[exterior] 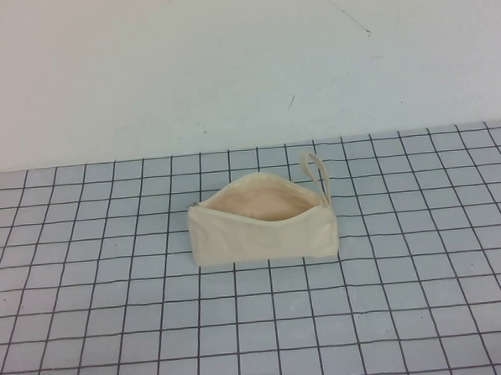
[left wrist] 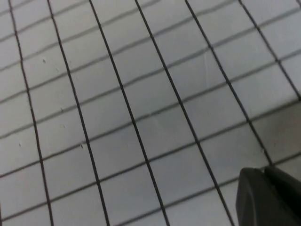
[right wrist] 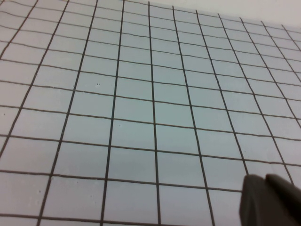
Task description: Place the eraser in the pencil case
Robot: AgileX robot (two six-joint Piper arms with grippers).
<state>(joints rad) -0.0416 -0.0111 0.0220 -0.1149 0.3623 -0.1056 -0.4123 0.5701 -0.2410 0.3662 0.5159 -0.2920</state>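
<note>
The cream canvas pencil case point(exterior: 262, 231) stands in the middle of the gridded table in the high view, its zip mouth open upward, its loop strap point(exterior: 315, 169) at the far right end. The eraser is not visible in any view; the pouch's inside shows only pale lining. Neither arm shows in the high view. My left gripper point(left wrist: 264, 175) shows in the left wrist view, fingers together over bare grid mat. My right gripper point(right wrist: 263, 181) shows in the right wrist view, fingers together over bare grid mat.
The table point(exterior: 90, 330) is covered by a pale blue-grey mat with black grid lines. A white wall point(exterior: 227, 63) rises behind its far edge.
</note>
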